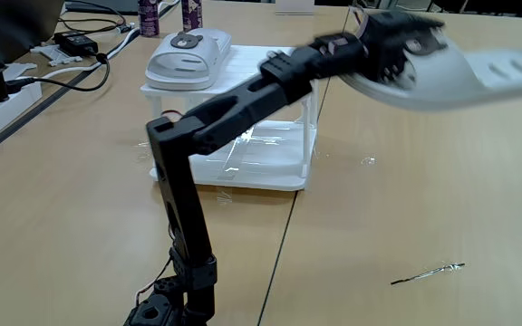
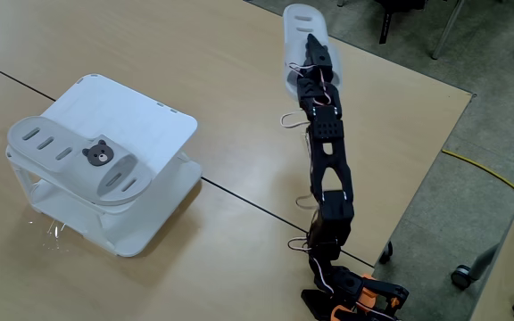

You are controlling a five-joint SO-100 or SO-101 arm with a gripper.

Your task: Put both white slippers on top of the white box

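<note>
Arm stretched out, end effector (image 2: 315,45) gripping slipper (image 1: 478,77) aloft.

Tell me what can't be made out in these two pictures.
- Pincer: the arm covers its grip on the carried slipper from above.
- Carried slipper: motion blur in the low fixed view; any badge unreadable.
- Slipper on the rack: its badge is too small in the low view.
- Rack: arm hides part.
</note>
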